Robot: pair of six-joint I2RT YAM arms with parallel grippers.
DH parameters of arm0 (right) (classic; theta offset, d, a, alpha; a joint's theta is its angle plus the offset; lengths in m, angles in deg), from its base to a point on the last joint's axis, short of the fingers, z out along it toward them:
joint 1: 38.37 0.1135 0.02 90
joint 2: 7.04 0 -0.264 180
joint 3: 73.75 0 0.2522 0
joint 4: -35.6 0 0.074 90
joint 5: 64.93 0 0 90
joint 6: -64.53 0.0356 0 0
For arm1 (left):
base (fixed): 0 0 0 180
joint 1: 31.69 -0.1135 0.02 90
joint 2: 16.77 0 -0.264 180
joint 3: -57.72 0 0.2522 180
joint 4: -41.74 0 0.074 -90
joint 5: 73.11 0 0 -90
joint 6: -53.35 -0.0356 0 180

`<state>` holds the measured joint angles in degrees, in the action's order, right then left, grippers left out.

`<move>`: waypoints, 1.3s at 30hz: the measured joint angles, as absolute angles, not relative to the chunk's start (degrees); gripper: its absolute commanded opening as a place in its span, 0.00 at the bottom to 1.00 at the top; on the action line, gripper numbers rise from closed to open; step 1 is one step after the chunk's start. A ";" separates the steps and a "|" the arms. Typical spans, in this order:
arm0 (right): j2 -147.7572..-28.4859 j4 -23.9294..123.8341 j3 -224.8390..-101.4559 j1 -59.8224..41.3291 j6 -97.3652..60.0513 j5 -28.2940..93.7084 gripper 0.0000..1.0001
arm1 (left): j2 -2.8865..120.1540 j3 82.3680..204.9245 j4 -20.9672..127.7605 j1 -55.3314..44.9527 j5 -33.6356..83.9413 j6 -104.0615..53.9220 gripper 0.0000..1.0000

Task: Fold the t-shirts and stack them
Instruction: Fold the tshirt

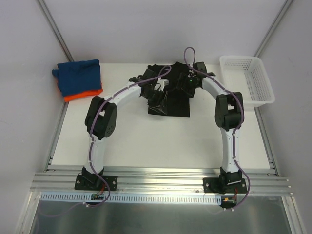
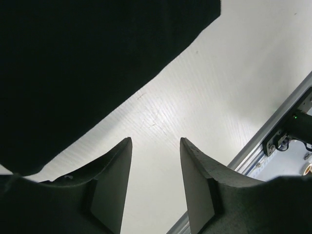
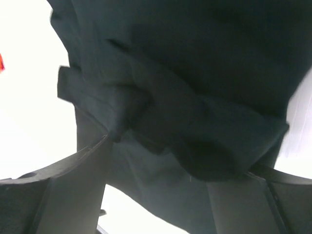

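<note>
Black t-shirt (image 3: 195,73) between right gripper (image 3: 178,156) fingers (bunched)

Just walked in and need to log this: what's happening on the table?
The black t-shirt lies in the middle, partly bunched. The left claw is open beside its edge; the right claw straddles bunched cloth, grip unclear. The blue t-shirt lies folded on the orange t-shirt, far left.

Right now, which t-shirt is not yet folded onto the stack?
The black t-shirt, lying crumpled at the far middle of the table. The blue t-shirt sits folded on the orange t-shirt at the far left.
</note>
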<state>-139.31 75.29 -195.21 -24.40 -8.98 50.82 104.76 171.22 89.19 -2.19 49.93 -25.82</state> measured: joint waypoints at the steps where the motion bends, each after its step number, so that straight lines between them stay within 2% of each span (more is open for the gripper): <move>1: -140.31 74.85 -196.72 -24.46 -8.63 50.82 0.76 | 105.62 171.35 89.19 -2.15 49.91 -25.88 0.42; 13: -142.13 74.15 -202.71 -23.61 -6.03 50.13 0.77 | 116.41 178.28 89.32 -2.89 50.50 -25.75 0.40; 22: -148.49 72.03 -213.25 -23.46 -5.96 47.39 0.79 | 116.46 177.69 88.71 -2.91 50.85 -25.62 0.39; 34: -150.17 71.62 -212.87 -23.43 -5.83 46.98 0.79 | 111.74 175.02 89.59 -2.80 47.87 -26.06 0.36; 39: -148.60 71.40 -211.58 -23.46 -5.72 47.26 0.79 | 107.98 180.53 91.03 -3.39 45.82 -27.24 0.36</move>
